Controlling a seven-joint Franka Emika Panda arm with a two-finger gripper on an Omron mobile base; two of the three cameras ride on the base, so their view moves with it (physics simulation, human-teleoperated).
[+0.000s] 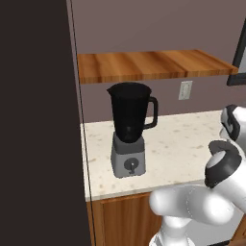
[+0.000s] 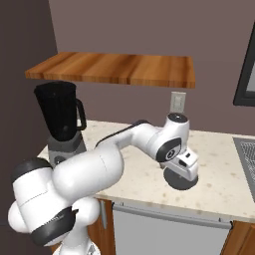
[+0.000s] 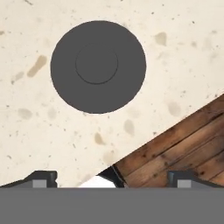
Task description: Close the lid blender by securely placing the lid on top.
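Note:
The blender [image 1: 129, 129] stands at the left end of the pale speckled counter [image 1: 182, 144], a black jar on a grey base with a dial, and its rim is uncovered; it also shows at the left [image 2: 62, 122]. The lid [image 3: 98, 66], a round dark grey cap, lies flat on the counter near the front edge, well to the right of the blender [image 2: 182, 182]. My gripper [image 3: 112, 178] hangs just above it, pointing down, open, with the lid ahead of the fingertips and nothing between them. From the right base the gripper [image 2: 182, 173] sits directly over the lid.
A wooden shelf [image 2: 119, 68] hangs above the counter, over the blender. A dark tall panel [image 1: 38, 120] closes the left side. A wall outlet [image 2: 178, 102] sits behind. A sink [image 2: 246, 152] lies at the far right. Wooden cabinet fronts [image 3: 183, 148] drop below the counter edge.

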